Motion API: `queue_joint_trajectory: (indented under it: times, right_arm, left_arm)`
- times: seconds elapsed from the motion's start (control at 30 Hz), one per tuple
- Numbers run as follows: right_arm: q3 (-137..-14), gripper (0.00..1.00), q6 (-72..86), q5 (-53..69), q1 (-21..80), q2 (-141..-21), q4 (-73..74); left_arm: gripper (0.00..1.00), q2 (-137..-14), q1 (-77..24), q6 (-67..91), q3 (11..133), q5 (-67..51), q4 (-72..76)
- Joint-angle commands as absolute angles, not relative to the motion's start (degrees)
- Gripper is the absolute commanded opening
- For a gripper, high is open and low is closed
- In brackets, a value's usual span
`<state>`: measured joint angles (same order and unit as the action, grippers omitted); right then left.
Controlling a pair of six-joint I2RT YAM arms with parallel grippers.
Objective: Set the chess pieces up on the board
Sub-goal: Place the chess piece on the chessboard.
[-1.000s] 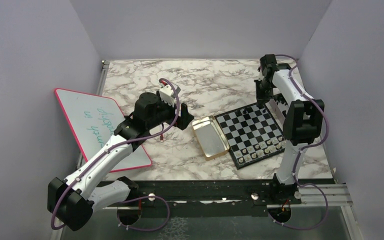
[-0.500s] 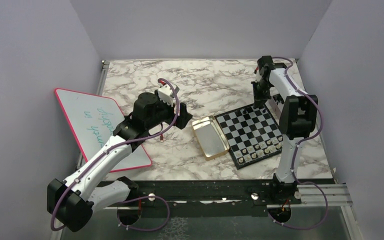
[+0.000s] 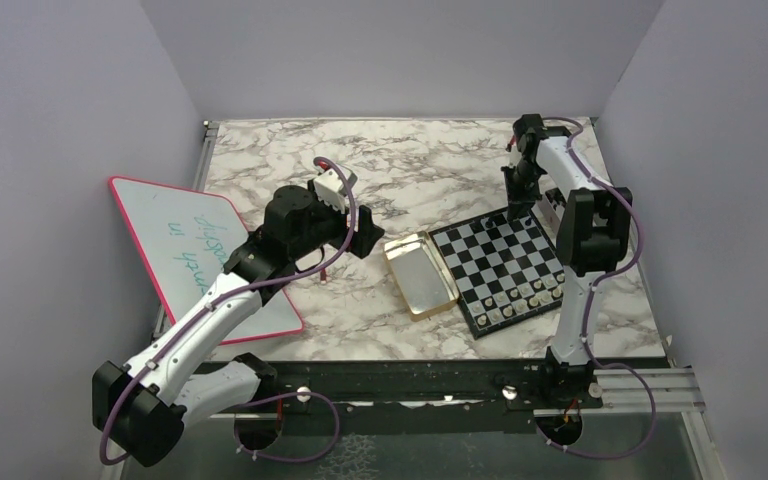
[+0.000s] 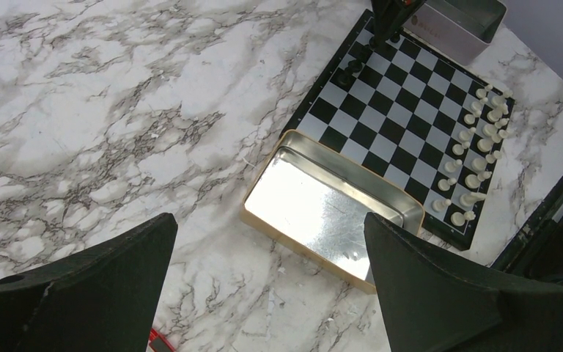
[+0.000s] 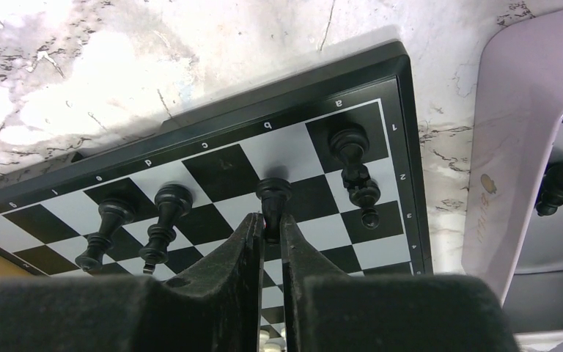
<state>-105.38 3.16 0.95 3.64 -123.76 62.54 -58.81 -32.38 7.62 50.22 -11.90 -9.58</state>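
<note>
The board (image 3: 500, 265) lies right of centre, seen closer in the right wrist view (image 5: 220, 158). My right gripper (image 5: 267, 224) is at its far corner, shut on the top of a black chess piece (image 5: 273, 192) whose base rests on a square. Other black chess pieces (image 5: 168, 205) stand in the same row on both sides. White chess pieces (image 3: 525, 295) fill the board's near rows, also visible in the left wrist view (image 4: 476, 147). My left gripper (image 3: 365, 235) hovers open over bare marble left of the board, nothing between its fingers (image 4: 117, 279).
An open gold tin (image 3: 420, 275) lies against the board's left edge. A pink-rimmed whiteboard (image 3: 195, 250) rests at the left. A pale box (image 5: 528, 147) stands just beyond the board's far right corner. A small red object (image 4: 157, 341) lies under the left gripper.
The right gripper has come down onto the board's far corner with the black piece. The left arm has hardly moved.
</note>
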Motion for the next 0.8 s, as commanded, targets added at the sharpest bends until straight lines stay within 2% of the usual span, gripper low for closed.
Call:
queue_joint_trajectory:
  times: [0.0, 0.77]
  right_arm:
    - [-107.29, 0.18, 2.64, 1.23, 3.27, -125.39, 64.01]
    - [-109.31, 0.19, 3.15, 0.27, 3.21, -127.46, 63.63]
  left_arm:
    - [0.99, -57.36, -32.61, 7.03, 50.45, -10.63, -9.93]
    - [0.99, -56.77, -32.61, 7.03, 50.56, -10.40, -10.11]
